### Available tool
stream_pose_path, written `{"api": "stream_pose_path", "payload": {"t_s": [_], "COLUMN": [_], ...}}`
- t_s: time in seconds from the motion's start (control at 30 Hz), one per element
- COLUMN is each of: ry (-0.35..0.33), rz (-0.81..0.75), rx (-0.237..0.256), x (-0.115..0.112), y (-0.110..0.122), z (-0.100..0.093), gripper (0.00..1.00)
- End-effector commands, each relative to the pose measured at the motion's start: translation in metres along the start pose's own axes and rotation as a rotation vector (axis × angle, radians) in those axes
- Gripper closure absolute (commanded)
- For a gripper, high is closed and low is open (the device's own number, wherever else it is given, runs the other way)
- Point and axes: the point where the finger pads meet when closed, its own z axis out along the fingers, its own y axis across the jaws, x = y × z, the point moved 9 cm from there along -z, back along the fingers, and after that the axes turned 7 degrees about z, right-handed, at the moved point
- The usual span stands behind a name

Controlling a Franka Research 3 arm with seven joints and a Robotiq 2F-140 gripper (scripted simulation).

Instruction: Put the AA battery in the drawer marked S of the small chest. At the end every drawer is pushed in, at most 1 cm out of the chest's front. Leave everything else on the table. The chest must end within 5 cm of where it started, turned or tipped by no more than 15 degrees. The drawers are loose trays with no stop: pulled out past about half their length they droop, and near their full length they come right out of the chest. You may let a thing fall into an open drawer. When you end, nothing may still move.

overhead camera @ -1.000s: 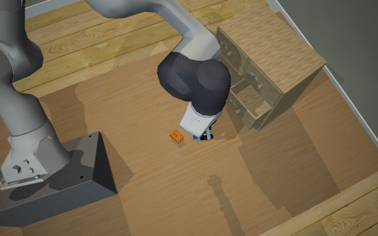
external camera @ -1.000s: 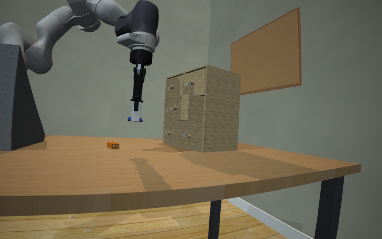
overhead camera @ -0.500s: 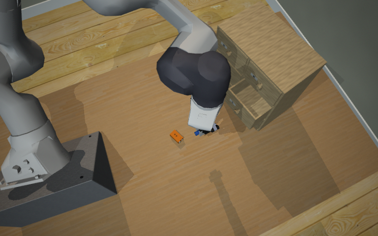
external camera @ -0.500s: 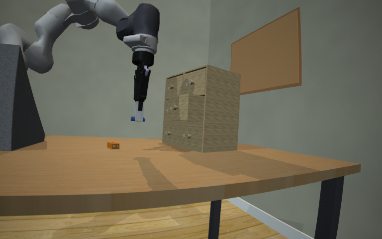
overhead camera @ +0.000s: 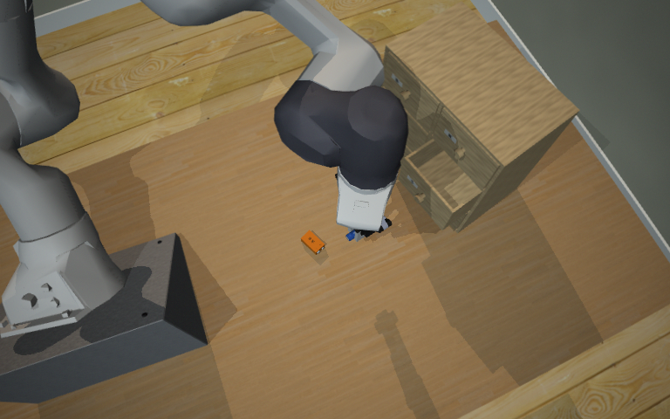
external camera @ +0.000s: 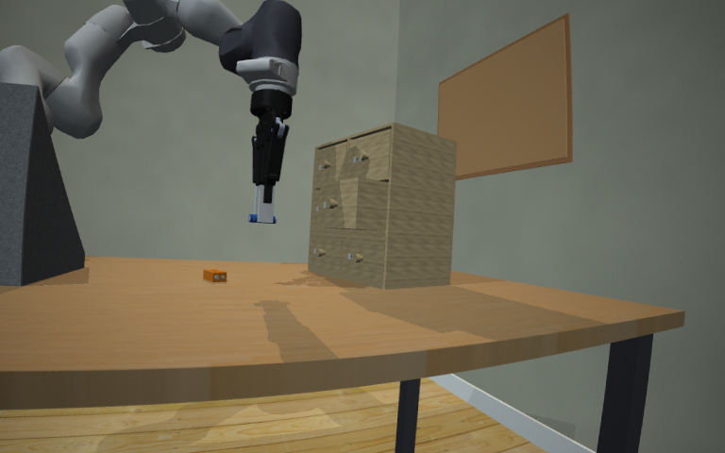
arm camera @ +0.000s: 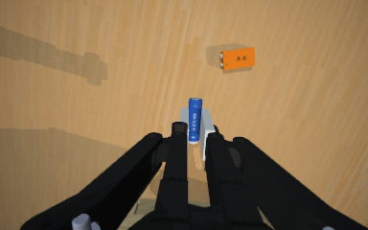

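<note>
The blue AA battery (overhead camera: 350, 236) (external camera: 252, 218) (arm camera: 195, 120) is pinched between the pale fingertips of my gripper (external camera: 264, 211) (arm camera: 194, 119), its ends sticking out on both sides. My gripper is shut on it, pointing down, well above the table and in front of the chest (overhead camera: 479, 84) (external camera: 419, 213). In the top view the wrist hides most of the fingers. A middle-row drawer (overhead camera: 434, 207) (external camera: 347, 194) on the right stands pulled out, open at the top. No item shows in the visible part of it. The drawer labels are too small to read.
An orange block battery (overhead camera: 311, 242) (external camera: 214, 276) (arm camera: 240, 58) lies on the table (overhead camera: 296, 320) (external camera: 133, 330), off to one side below the gripper. The other drawers in view look pushed in, with knobs sticking out. The arm's base block (overhead camera: 123, 353) (external camera: 15, 187) stands at the left.
</note>
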Motion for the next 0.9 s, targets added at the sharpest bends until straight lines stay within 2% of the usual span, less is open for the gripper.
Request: {"api": "stream_pose_path", "payload": {"t_s": [0.0, 0.07, 0.13, 0.57, 0.63, 0.87], "ry": [0.003, 0.003, 0.003, 0.003, 0.003, 0.003], "rz": [-0.028, -0.028, -0.028, -0.028, -0.028, -0.028], "rx": [0.000, 0.000, 0.000, 0.000, 0.000, 0.000], "x": [0.000, 0.000, 0.000, 0.000, 0.000, 0.000], "y": [0.000, 0.000, 0.000, 0.000, 0.000, 0.000], "z": [-0.012, -0.012, -0.020, -0.083, -0.083, -0.109], "gripper": [0.94, 0.94, 0.94, 0.94, 0.94, 0.94]}}
